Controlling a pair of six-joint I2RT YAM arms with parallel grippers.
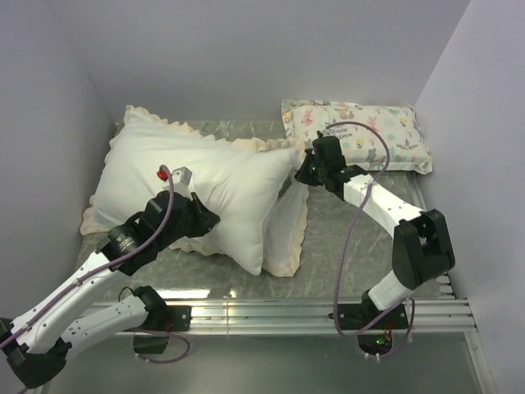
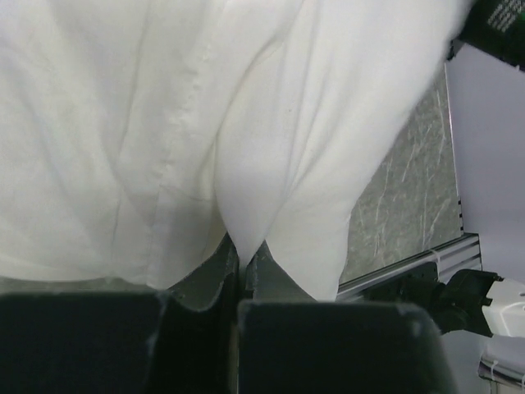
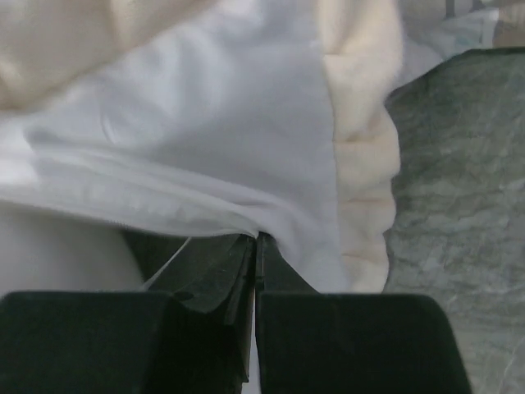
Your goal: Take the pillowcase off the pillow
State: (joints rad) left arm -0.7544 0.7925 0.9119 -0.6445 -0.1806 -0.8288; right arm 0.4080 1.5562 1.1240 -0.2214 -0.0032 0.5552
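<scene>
on the worktop (image 1: 213,277) the pillow (image 1: 213,185) lies mid-left, the pillowcase (image 1: 289,242) bunched round it. left gripper (image 2: 244,259) fingers pinch a white pillow fold, right gripper (image 3: 256,239) fingers pinch the case hem. best anchor left, draw right away slowly.

The pillowcase (image 1: 287,234) is white on top, with a cream frill round its edge. It lies on the left and middle of the table (image 1: 213,279), fat and puffy. Its right end is flat and floppy. The pillow seems to be partly out, its plump white end showing.
</scene>
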